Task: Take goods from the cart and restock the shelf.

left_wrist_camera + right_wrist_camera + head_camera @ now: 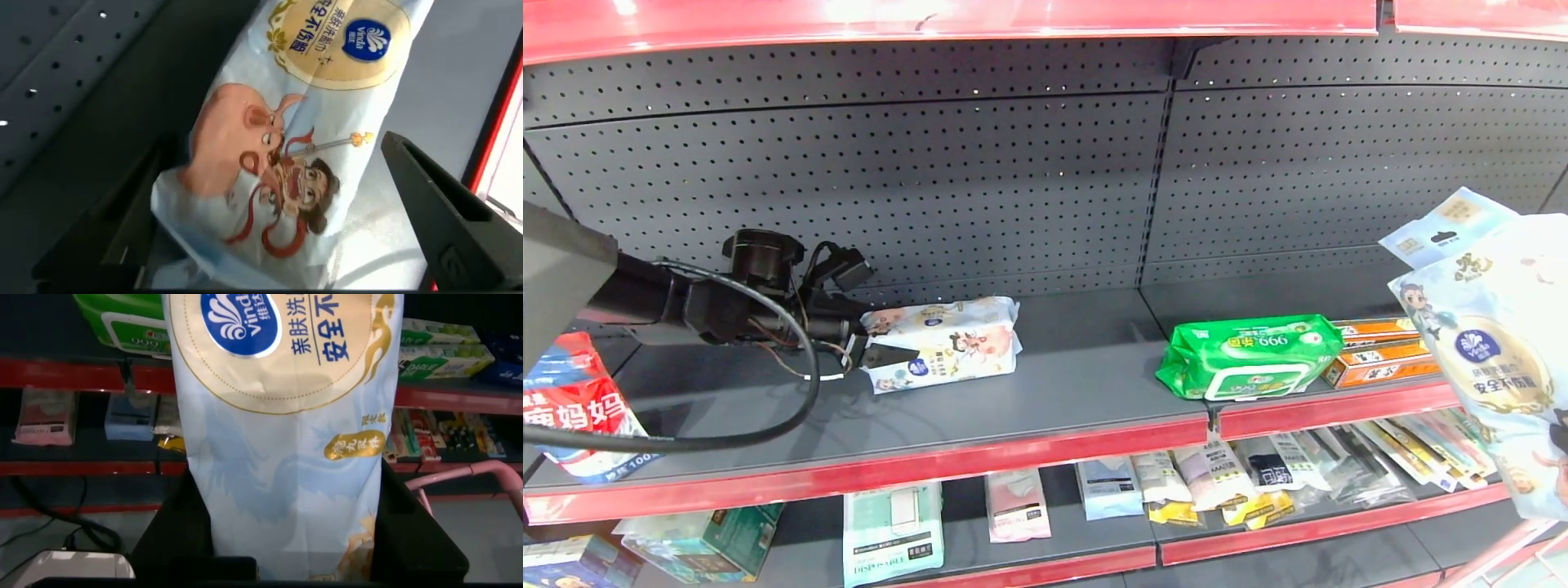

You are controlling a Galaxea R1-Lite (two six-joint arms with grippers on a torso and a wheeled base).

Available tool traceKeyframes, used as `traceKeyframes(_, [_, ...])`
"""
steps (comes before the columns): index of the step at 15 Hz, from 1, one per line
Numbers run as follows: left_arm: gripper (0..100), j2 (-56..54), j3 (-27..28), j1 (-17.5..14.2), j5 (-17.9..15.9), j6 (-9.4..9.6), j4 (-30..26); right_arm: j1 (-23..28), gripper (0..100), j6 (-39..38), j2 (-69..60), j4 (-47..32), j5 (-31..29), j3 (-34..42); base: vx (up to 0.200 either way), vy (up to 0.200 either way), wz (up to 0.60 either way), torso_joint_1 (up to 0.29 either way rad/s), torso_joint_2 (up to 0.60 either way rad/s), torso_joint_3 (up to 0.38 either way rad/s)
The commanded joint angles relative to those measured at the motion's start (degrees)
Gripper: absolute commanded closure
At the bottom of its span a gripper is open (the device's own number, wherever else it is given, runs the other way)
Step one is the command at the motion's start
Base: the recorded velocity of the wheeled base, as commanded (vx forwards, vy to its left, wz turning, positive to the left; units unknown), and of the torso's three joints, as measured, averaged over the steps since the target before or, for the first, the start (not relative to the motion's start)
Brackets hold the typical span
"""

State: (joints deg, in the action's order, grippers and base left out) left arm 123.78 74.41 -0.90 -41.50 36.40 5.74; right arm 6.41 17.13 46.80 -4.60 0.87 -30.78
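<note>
Centre-left, the left gripper straddles a wipes pack lying on the shelf, jaws released. At the right edge, the right gripper clasps a second pack, not yet shelved.
</note>
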Motion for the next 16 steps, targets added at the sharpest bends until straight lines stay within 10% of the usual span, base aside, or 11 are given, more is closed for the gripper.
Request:
traceKeyframes(1, [0, 0.76, 0.30, 0.90, 0.01, 0.25, -0.12, 0.00, 100, 0.27, 0.49, 0.03, 0.01, 0.20, 0.000, 0.000, 0.00, 0.000, 0.00, 0.000])
traceKeyframes(5, [0, 2.96, 2.93, 0.81, 0.01, 2.71, -0.03, 0.00, 100, 0.27, 0.40, 0.03, 0.01, 0.20, 0.000, 0.000, 0.00, 0.000, 0.00, 0.000])
traceKeyframes(6, [100, 3.04, 3.02, 0.81, 0.01, 3.06, -0.03, 0.00, 100, 0.27, 0.31, 0.03, 0.01, 0.20, 0.000, 0.000, 0.00, 0.000, 0.00, 0.000])
traceKeyframes(10, [100, 2.16, 2.58, 0.64, -0.08, 3.41, -2.93, -0.08, 100, 0.27, 0.40, 0.03, 0.01, 0.11, 0.000, 0.000, 0.00, 0.000, 0.00, 0.000])
traceKeyframes(16, [100, -6.89, -1.99, -4.81, -8.86, 13.96, -11.54, -0.08, 100, 0.27, 0.49, 0.03, 0.01, -0.07, 0.000, 0.000, 0.00, 0.000, 0.00, 0.000])
